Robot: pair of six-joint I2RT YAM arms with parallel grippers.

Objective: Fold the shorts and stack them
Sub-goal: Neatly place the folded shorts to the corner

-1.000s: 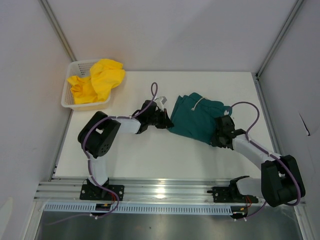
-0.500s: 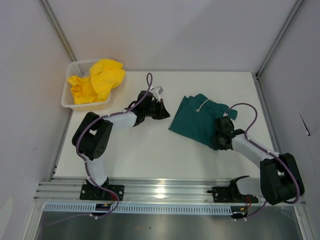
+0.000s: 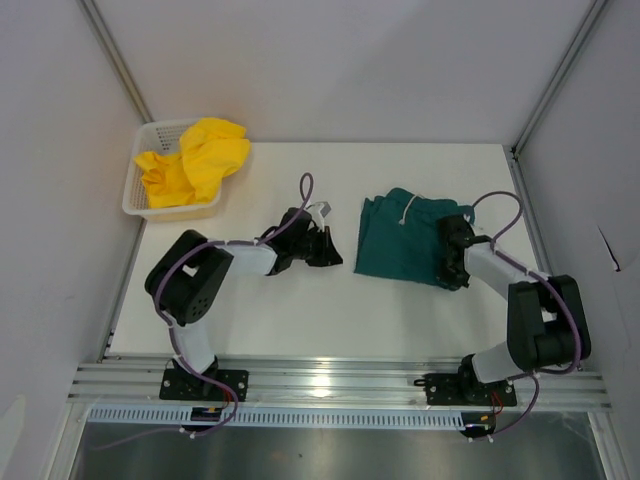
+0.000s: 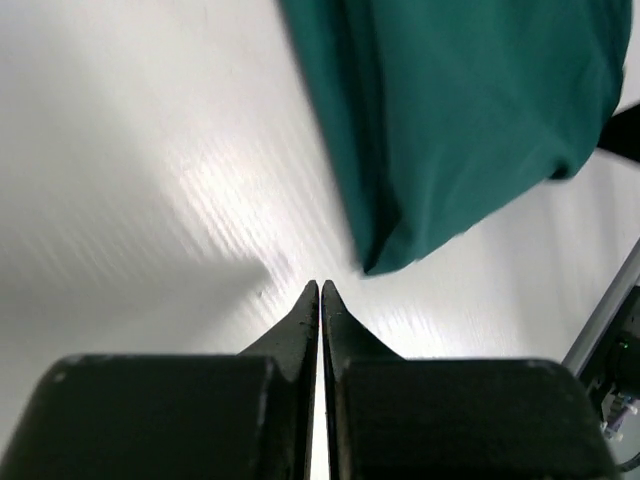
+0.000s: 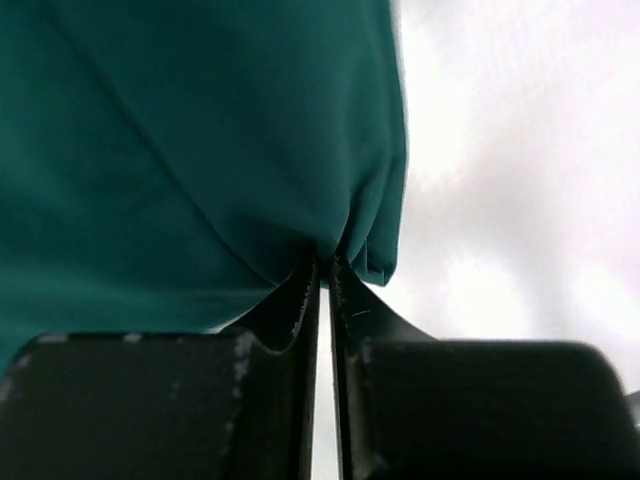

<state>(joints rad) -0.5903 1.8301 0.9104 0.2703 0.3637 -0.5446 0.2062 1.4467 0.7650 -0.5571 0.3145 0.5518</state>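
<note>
The dark teal shorts (image 3: 400, 243) lie folded on the white table right of centre, their white drawstring (image 3: 405, 210) on top. At their right edge my right gripper (image 3: 447, 268) is shut on a pucker of the teal cloth (image 5: 180, 130), pinched at the tips of my right gripper (image 5: 325, 262). To the left of the shorts my left gripper (image 3: 335, 257) is shut and holds nothing. In the left wrist view the left gripper (image 4: 320, 285) stays a short way off the teal shorts (image 4: 460, 110). The yellow shorts (image 3: 205, 155) lie crumpled in and over the basket.
The white mesh basket (image 3: 140, 203) stands at the table's far left corner. Grey walls and metal frame posts close in the table on three sides. A rail (image 3: 330, 380) with both arm bases runs along the near edge.
My left gripper has come off the teal shorts' left edge and drawn back to the left. My right gripper has swung the shorts to the right, so they lie squarer.
</note>
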